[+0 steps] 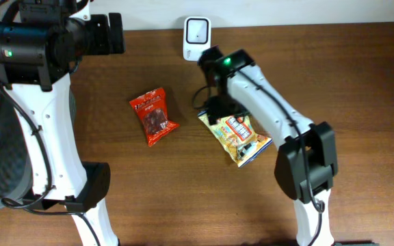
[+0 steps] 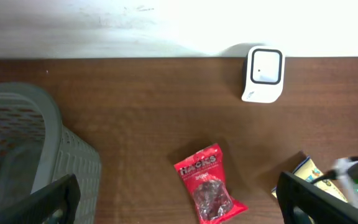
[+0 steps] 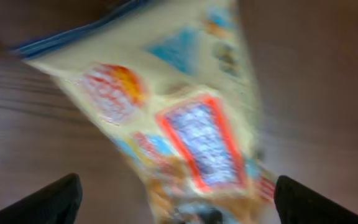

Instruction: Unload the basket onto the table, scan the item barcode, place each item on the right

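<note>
The overhead camera looks straight down on the whole table (image 1: 361, 68) from far up, with the back wall (image 1: 286, 10) along the top of its frame. My left wrist camera sits high and faces slantwise toward that wall, taking in the white scanner (image 2: 265, 74), the red packet (image 2: 209, 190) and a corner of the yellow packet (image 2: 306, 174), all of which the overhead view shares. My right wrist camera points down from so near that the yellow packet fills its blurred frame between my right fingertips (image 3: 48, 202).
</note>
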Action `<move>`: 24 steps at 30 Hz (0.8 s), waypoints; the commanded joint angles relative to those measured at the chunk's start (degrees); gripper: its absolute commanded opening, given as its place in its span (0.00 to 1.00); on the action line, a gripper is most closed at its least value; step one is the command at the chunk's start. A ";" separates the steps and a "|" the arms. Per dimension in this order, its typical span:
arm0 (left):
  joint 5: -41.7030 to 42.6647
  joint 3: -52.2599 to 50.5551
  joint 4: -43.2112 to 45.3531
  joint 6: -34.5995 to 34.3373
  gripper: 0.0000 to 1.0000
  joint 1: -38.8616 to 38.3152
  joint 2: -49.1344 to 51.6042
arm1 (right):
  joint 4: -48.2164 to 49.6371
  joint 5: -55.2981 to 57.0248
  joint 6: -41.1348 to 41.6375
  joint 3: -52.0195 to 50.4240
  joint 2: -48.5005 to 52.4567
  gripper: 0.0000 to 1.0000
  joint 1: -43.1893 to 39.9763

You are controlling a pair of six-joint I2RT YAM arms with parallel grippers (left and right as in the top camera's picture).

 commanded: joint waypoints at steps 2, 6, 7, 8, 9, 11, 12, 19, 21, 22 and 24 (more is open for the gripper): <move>-0.22 0.39 -0.07 -0.09 0.99 0.13 -0.55 | 10.99 7.43 -1.07 -6.49 0.70 0.99 6.64; -0.22 0.39 -0.07 -0.09 0.99 0.13 -0.55 | 25.11 13.38 -1.05 -17.57 0.76 0.99 7.93; -0.22 0.39 -0.07 -0.09 0.99 0.13 -0.55 | 27.04 14.51 -1.05 -19.69 0.76 0.99 7.93; -0.24 0.39 -0.07 -0.09 0.99 0.13 -0.55 | 29.62 16.65 -1.03 -22.36 0.76 0.99 7.96; -0.22 0.39 -0.07 -0.09 0.99 0.13 -0.55 | 32.50 18.43 -1.05 -25.27 0.76 0.97 7.91; -0.22 0.39 -0.07 -0.09 0.99 0.13 -0.55 | 33.75 18.49 -0.85 -26.75 0.76 0.63 7.89; -0.22 0.39 -0.07 -0.09 0.99 0.13 -0.55 | 33.81 18.38 -0.83 -26.51 0.63 0.51 7.91; -0.22 0.39 -0.07 -0.09 0.99 0.13 -0.55 | 16.28 3.98 2.45 -2.19 0.31 0.04 7.58; -0.22 0.39 -0.07 -0.09 0.99 0.13 -0.55 | 10.23 -9.49 7.78 5.90 -0.09 0.04 3.32; -0.22 0.39 -0.07 -0.09 0.99 0.13 -0.55 | 10.43 -17.20 7.74 6.14 -0.31 0.04 0.57; -0.22 0.39 -0.07 -0.09 0.99 0.13 -0.55 | 10.49 -39.58 4.28 5.79 -0.28 0.04 -7.85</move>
